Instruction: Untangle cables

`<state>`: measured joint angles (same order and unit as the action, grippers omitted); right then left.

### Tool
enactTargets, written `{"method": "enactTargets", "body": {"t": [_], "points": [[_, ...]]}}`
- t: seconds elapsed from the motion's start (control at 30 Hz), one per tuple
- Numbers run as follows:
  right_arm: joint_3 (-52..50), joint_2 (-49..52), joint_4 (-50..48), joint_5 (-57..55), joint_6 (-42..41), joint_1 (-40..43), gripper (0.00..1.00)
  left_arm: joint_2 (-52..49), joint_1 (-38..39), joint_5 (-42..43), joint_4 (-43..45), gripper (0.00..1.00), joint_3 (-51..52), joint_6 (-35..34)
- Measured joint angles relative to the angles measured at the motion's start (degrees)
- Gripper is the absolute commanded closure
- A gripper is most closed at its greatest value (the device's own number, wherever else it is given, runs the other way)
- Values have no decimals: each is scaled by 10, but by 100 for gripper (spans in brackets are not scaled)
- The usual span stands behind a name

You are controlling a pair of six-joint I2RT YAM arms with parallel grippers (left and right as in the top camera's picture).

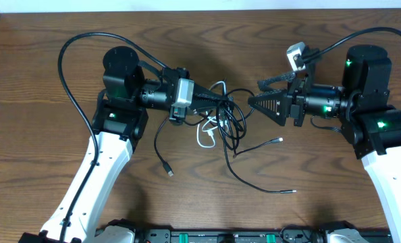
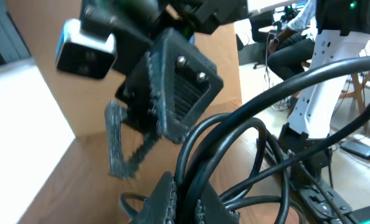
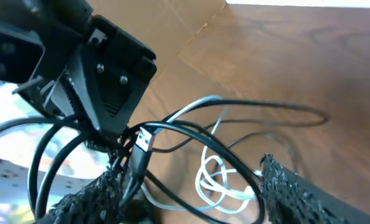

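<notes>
Black, thin cables (image 1: 222,111) lie tangled at the centre of the table (image 1: 187,40). They look light, limp and slippery, with plug ends (image 1: 280,140) trailing toward five o'clock. At nine o'clock the left gripper (image 1: 210,102) pinches a loop; at three the right gripper (image 1: 253,92) stands wide. The best hold is probably a loop near the knot.

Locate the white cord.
Overhead, the white cord lies mid-table at the left edge of the tangled black cables, just below the left gripper in frame.

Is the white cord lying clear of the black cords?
No, black cords cross over the loops of the white cord in the tangle.
</notes>
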<state>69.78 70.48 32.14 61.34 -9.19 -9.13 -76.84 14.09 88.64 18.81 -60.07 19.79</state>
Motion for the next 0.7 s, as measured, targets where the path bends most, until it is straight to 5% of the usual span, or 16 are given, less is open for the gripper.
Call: {"method": "enactTargets", "body": {"t": [0.2, 0.7], "points": [[0, 0, 0, 14, -49, -18, 25, 0, 19, 3, 54, 92, 0, 2], [0, 0, -6, 20, -49, -69, 56, 0, 20, 12, 75, 92, 0, 2]]}}
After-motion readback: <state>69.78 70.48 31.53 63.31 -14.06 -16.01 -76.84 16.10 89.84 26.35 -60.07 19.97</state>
